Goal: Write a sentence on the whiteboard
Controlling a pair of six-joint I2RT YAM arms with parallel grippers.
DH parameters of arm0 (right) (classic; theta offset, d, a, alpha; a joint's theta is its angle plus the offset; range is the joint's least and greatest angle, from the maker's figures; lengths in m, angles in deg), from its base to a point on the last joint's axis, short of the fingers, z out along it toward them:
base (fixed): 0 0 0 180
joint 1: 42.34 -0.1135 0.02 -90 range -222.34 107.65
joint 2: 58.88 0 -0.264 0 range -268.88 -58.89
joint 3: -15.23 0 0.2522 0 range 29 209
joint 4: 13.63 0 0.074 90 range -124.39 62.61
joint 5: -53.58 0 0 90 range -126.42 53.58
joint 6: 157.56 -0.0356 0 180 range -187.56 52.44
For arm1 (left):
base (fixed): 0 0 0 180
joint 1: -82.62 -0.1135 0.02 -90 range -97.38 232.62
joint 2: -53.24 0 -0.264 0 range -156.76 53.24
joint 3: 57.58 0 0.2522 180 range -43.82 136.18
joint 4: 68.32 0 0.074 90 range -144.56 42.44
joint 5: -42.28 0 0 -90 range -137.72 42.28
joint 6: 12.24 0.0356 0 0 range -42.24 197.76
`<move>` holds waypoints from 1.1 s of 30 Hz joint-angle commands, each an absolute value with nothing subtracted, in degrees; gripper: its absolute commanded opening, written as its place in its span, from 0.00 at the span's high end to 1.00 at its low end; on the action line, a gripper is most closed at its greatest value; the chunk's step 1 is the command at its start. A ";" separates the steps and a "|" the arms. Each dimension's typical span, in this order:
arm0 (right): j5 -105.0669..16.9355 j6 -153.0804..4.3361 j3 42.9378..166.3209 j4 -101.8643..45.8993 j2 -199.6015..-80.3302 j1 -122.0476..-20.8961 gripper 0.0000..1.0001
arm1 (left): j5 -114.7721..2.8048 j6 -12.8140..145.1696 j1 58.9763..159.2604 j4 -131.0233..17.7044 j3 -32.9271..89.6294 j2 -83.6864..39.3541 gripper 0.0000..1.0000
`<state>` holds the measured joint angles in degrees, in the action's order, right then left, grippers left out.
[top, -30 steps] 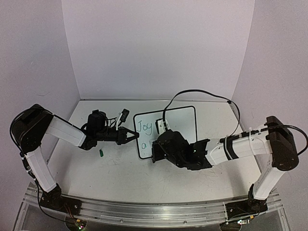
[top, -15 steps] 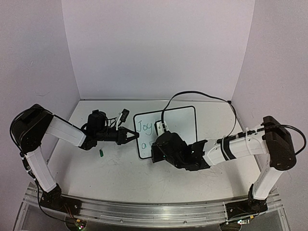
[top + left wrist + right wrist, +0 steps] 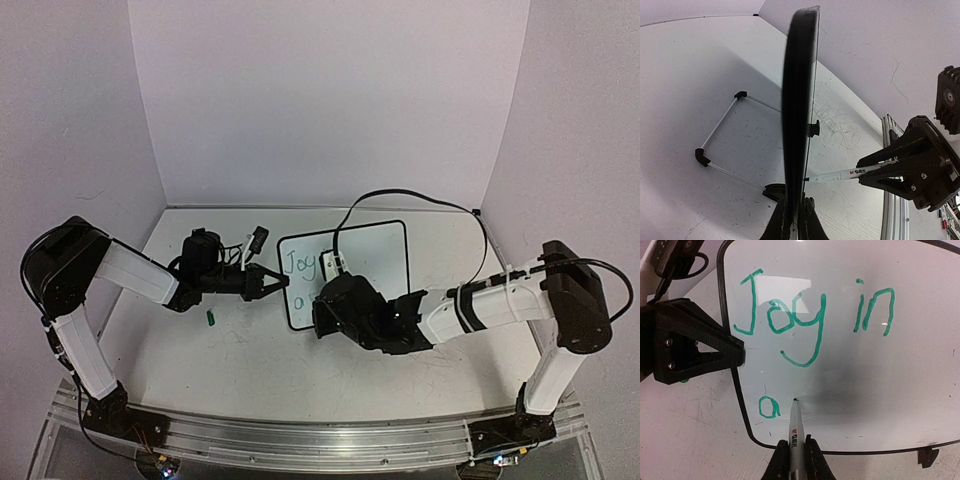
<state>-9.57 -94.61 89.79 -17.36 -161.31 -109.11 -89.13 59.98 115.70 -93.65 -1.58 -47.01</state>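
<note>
The whiteboard (image 3: 372,248) stands tilted at mid table; it also shows in the right wrist view (image 3: 855,385) and edge-on in the left wrist view (image 3: 799,100). The sentence (image 3: 815,322) in green reads "Joy in", with a lone "a" (image 3: 768,407) on the second line. My left gripper (image 3: 278,282) is shut on the board's left edge, as the left wrist view (image 3: 796,220) shows. My right gripper (image 3: 796,454) is shut on a white marker (image 3: 795,432). The marker's tip touches the board just right of the "a". The marker also shows in the left wrist view (image 3: 850,174).
A small green cap (image 3: 211,318) lies on the table under the left arm. A black clip foot (image 3: 927,456) sits at the board's lower right corner. A wire stand (image 3: 720,125) props the board from behind. A black cable (image 3: 420,197) arcs over the board.
</note>
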 commanded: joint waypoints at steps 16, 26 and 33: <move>-10.45 -94.42 91.95 -16.88 -163.37 -109.08 1.00 | -89.56 61.43 116.19 -94.44 -0.58 -46.08 1.00; -10.83 -95.47 90.85 -17.35 -163.23 -109.49 1.00 | -89.55 61.43 116.19 -94.38 -0.64 -45.99 1.00; -11.04 -96.17 90.11 -17.46 -163.28 -109.66 1.00 | -89.56 61.41 116.19 -94.35 -0.63 -45.98 1.00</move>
